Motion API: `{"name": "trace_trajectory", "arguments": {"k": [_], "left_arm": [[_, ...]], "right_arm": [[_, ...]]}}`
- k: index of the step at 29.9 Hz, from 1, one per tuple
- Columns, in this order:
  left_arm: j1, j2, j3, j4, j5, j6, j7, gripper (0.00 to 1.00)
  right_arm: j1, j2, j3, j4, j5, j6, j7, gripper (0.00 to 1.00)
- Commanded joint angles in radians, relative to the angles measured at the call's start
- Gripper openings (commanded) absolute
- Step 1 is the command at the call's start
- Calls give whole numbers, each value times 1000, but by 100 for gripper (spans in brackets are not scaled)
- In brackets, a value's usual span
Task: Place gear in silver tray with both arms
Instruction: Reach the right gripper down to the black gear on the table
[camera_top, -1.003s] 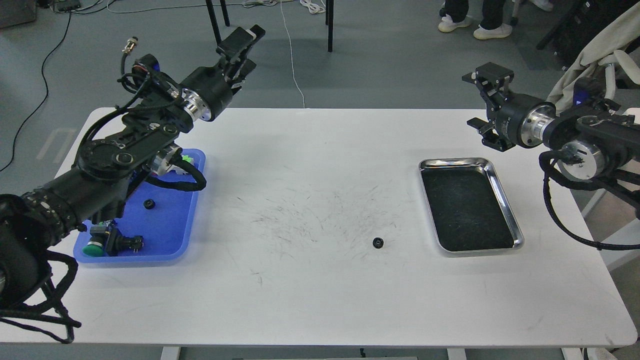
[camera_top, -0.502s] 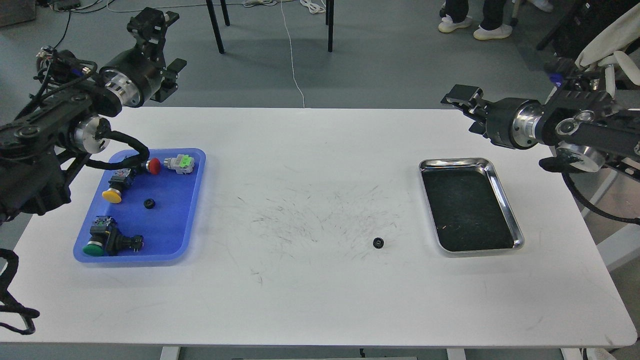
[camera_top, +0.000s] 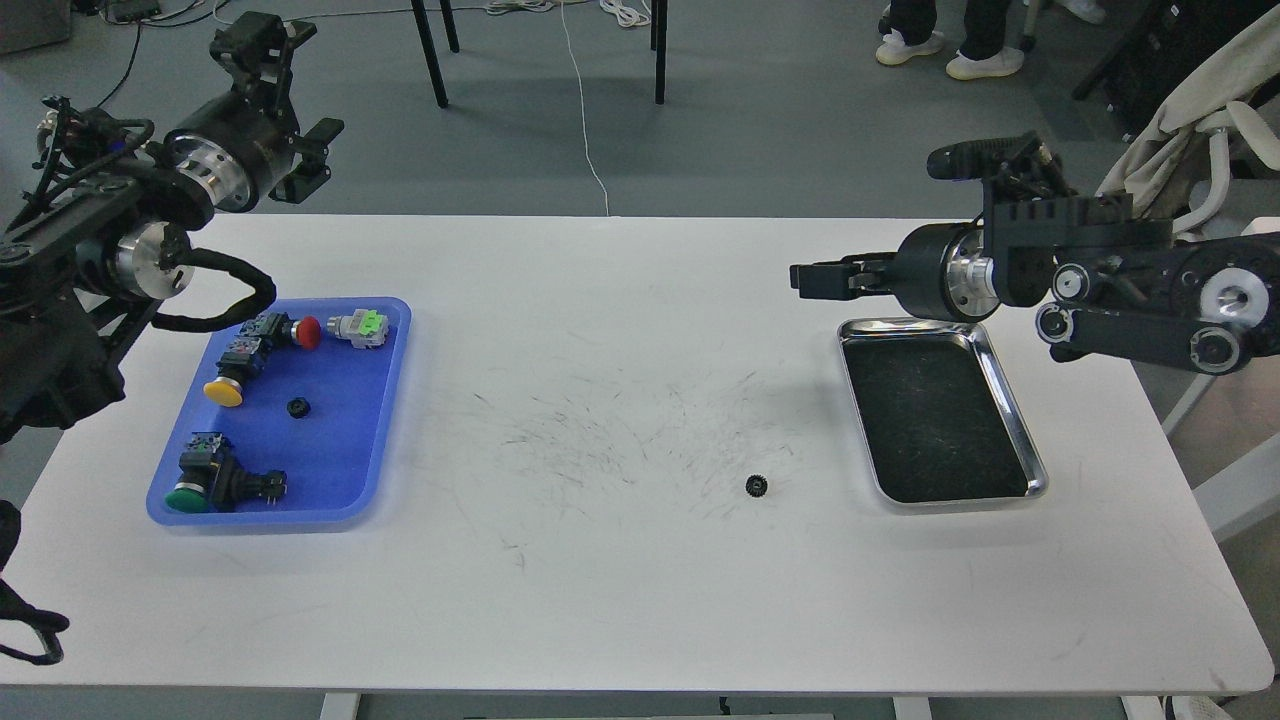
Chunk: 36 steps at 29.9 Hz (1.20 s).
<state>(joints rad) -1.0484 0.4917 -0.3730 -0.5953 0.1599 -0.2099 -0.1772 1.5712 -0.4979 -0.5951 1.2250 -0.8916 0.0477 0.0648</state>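
A small black gear (camera_top: 757, 486) lies on the white table (camera_top: 620, 600), just left of the silver tray's near corner. The silver tray (camera_top: 1012, 400) sits at the right with a dark scuffed floor and nothing in it. My right gripper (camera_top: 812, 279) points left over the table beyond the tray's far left corner, well above and behind the gear. Its fingers are seen side-on, so I cannot tell their gap. My left gripper (camera_top: 283, 100) is open and empty, raised beyond the table's far left edge.
A blue plastic tray (camera_top: 385, 420) at the left holds several push-button switches and a second small black gear (camera_top: 297, 407). Chair legs, cables and a person's feet are on the floor behind the table.
My left arm has swung back off the blue tray to the far left. My right arm has swung in over the table and turned its gripper to point left near the silver tray.
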Motion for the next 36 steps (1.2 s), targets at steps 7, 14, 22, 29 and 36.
{"name": "trace_trajectory", "arguments": {"k": [7,14,22,29,36], "left_arm": [[1,24,22,0,1,-2,1,98],[4,24,34,2,1,-2,1,98],[5,24,36,3,0,0,1,98],[5,28,34,5,1,-2,-1,98],[7,36,36,5,1,-2,-1,98]], "right_arm": [[69,197,-158,8,-151,0,49,93],[72,229,-227,10,-286,6,168,83],[58,265,-276,10,-351,6,239,78],[24,315,-296,-4,-386,3,257,77],[-13,348,-298,-38,-386,3,257,75]]}}
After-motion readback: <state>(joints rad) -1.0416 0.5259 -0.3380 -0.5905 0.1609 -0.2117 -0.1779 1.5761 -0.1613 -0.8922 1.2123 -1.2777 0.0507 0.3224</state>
